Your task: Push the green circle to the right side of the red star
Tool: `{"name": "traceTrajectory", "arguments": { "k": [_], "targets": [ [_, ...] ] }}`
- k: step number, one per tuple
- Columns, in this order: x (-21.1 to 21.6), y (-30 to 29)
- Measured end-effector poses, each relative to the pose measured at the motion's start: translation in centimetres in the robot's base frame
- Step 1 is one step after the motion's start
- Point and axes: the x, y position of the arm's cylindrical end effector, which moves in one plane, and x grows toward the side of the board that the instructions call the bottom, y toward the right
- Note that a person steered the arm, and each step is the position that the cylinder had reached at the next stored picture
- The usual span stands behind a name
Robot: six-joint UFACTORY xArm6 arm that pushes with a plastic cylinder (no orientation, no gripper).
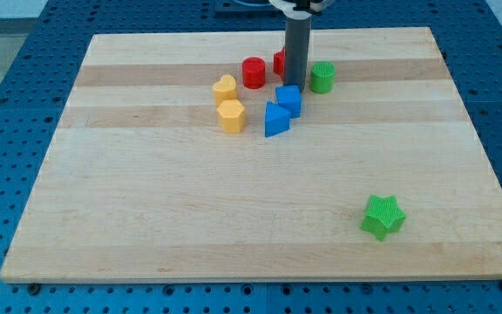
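No jaws, nothing held. My tip [298, 86] sits between green circle [322, 77] and, probably, the half-hidden red star [279, 61]. Circle looks light, rigid, slidey; push its flank centrally.

Bright, even overhead light, no glare on wooden board [146, 201]. Shadows short & soft, tight under blocks, e.g. green star [383, 216]. Focus sharp across frame; slight perspective taper twd view's top, no edge blur.
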Motion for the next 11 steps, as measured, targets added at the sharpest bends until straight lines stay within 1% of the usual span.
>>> {"name": "traceTrajectory", "arguments": {
  "k": [2, 6, 9, 11],
  "targets": [
    [0.2, 3.3],
    [0.3, 3.4],
    [1.8, 3.7],
    [1.8, 6.7]
  ]
}}
